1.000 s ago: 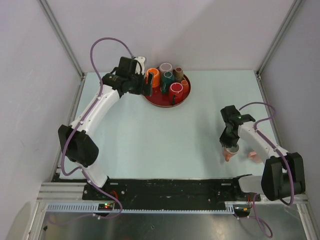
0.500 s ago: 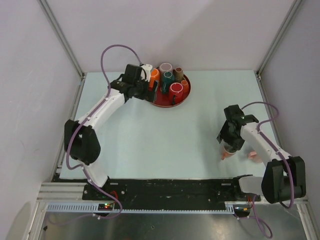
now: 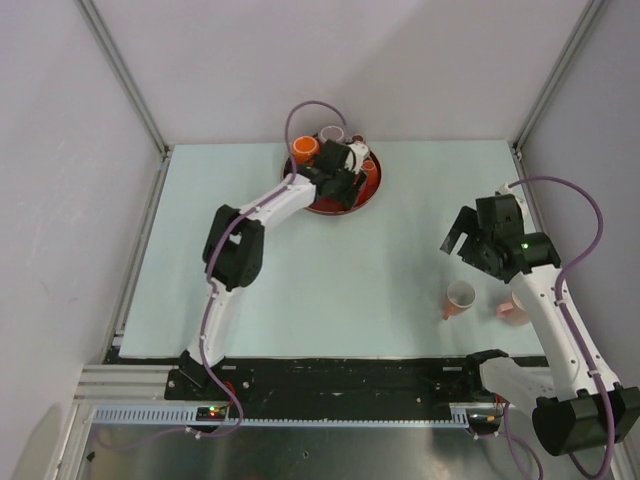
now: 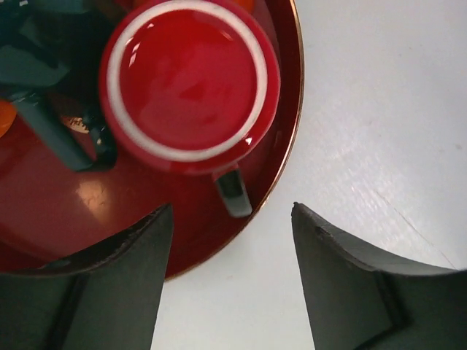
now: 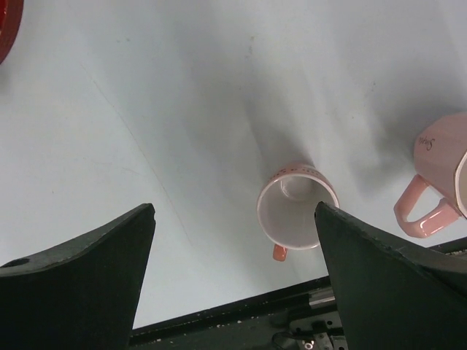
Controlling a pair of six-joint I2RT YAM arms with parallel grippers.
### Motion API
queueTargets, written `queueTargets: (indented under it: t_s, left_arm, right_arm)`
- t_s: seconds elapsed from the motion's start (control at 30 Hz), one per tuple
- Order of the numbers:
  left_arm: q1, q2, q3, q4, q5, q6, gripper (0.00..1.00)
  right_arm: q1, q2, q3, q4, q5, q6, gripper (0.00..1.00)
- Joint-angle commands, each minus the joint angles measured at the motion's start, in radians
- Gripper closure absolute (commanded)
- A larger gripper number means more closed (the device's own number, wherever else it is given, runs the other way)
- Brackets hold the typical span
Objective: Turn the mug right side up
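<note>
Now that the pink mug (image 5: 295, 211) sits mouth-up near the right end of the tabletop's near edge, our right gripper (image 5: 233, 219) hangs above it, fingers wide apart and empty. A second pink mug (image 5: 441, 182) is near it. Our left gripper (image 4: 231, 211) is spread apart too, over the red mug (image 4: 190, 80) on the red tray (image 4: 204, 233) at the far edge.

This is a robotics lab test cell rather than a lived-in room. A bare pale table (image 3: 350, 260) is boxed in by plain white panels (image 3: 330, 60) set in aluminium frame posts (image 3: 122, 75) rising at 11 and 1 o'clock. At 6 o'clock the left arm (image 3: 232, 258) and right arm (image 3: 555, 310) are bolted to a black base rail (image 3: 340, 375) beside a slotted cable duct (image 3: 330, 413), with purple cables (image 3: 316, 103) looping off them.
</note>
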Motion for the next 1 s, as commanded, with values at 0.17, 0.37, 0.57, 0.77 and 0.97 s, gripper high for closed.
queueTargets:
  t_s: [0.17, 0.37, 0.57, 0.77, 0.97]
  left_arm:
    - [-0.03, 0.152, 0.247, -0.04, -0.212, -0.054, 0.36]
    - [-0.03, 0.209, 0.343, -0.117, -0.257, -0.102, 0.5]
    - [-0.029, 0.228, 0.362, -0.168, -0.236, -0.152, 0.55]
    - [-0.014, 0.228, 0.342, -0.197, -0.175, -0.209, 0.59]
    - [-0.002, 0.249, 0.407, -0.19, -0.206, -0.181, 0.92]
  right_arm:
    - [0.0, -0.054, 0.026, -0.024, 0.007, -0.019, 0.05]
    - [-0.011, -0.055, 0.036, -0.01, -0.016, -0.025, 0.05]
    - [-0.016, -0.054, 0.056, 0.005, -0.033, -0.045, 0.05]
    - [-0.021, -0.046, 0.081, 0.011, -0.043, -0.064, 0.05]
    - [-0.028, -0.043, 0.097, 0.014, -0.042, -0.08, 0.06]
